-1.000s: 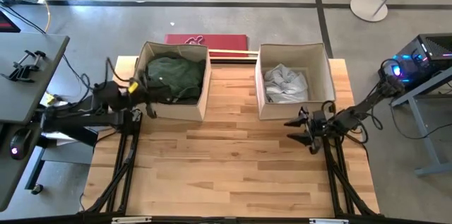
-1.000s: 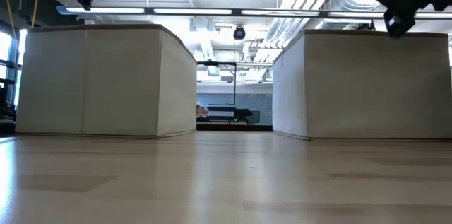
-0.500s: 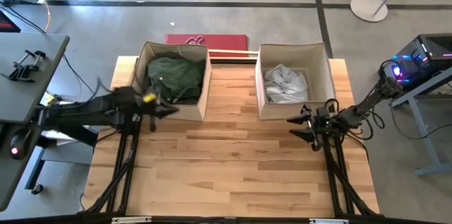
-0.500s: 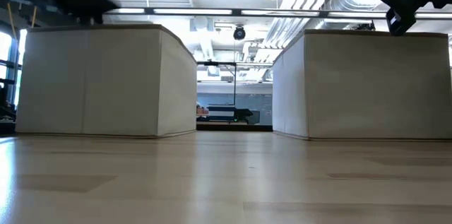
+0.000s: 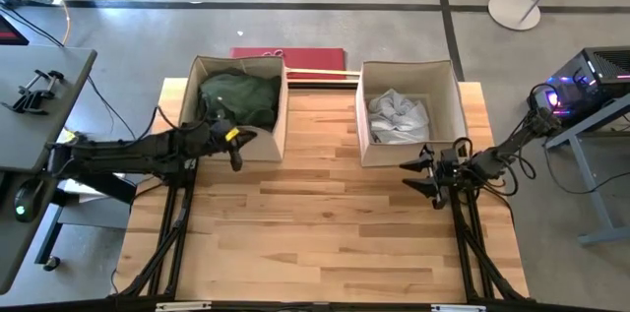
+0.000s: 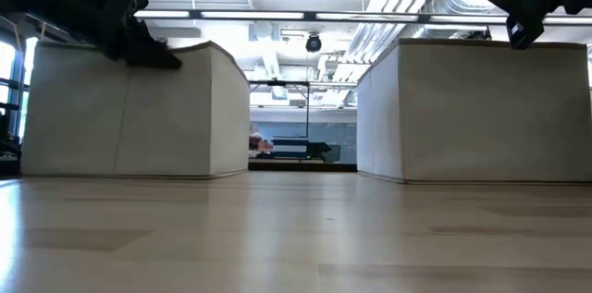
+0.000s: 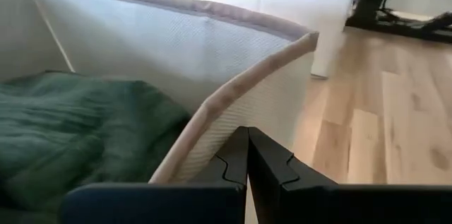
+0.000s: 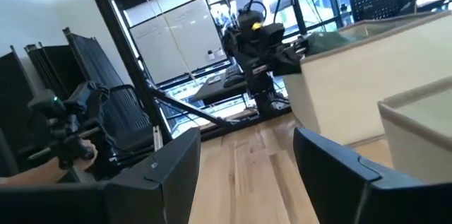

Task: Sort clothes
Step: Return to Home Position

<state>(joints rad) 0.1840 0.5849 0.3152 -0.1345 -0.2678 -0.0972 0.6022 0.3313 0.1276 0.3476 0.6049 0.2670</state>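
A dark green garment (image 5: 239,98) lies in the left beige box (image 5: 193,81); it also shows in the left wrist view (image 7: 70,125). A light grey-white garment (image 5: 397,115) lies in the right beige box (image 5: 362,125). The other garments are out of view. My left gripper (image 5: 239,140) is shut at the left box's near wall, close to its near right corner. My right gripper (image 5: 413,180) is open and empty, above the table in front of the right box's near right corner. My left gripper has its shut fingertips (image 7: 247,155) against the top rim (image 7: 212,107) of the left box's near wall, near the near right corner, coming level from the table's left side. The wall is not between the fingers. The box stands on the table.
Bare wooden table lies in front of both boxes and in the gap between them (image 5: 320,125). A red mat (image 5: 287,56) and a wooden stick (image 5: 320,74) lie behind the boxes. A grey side table (image 5: 39,105) stands to the left.
My left gripper has come down from above the left box's near part, and slightly toward the table's right and near edge, to the box's near wall. The left box has slid a little toward the table's left and far edge.
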